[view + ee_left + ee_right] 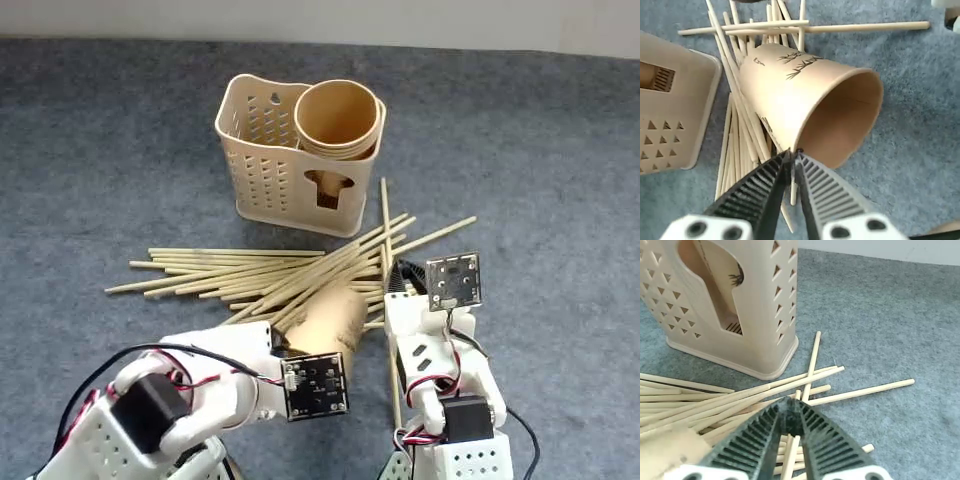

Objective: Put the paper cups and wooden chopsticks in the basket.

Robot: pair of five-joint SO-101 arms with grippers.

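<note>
My left fingers (794, 153) seem pinched on the near rim of the tan paper cup (805, 100), which lies sideways across the wooden chopsticks (738, 107) with its base pointing away from me, beside the beige perforated basket (685, 100).

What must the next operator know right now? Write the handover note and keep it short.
Left gripper: shut on the rim of a paper cup that lies on its side across the chopsticks.
Right gripper: shut and empty, low over the pile in front of the basket.
Done: a stack of cups stands in one compartment of the basket.
Left: the lying paper cup and the chopsticks spread on the grey mat; I see none of them in the basket yet.
</note>
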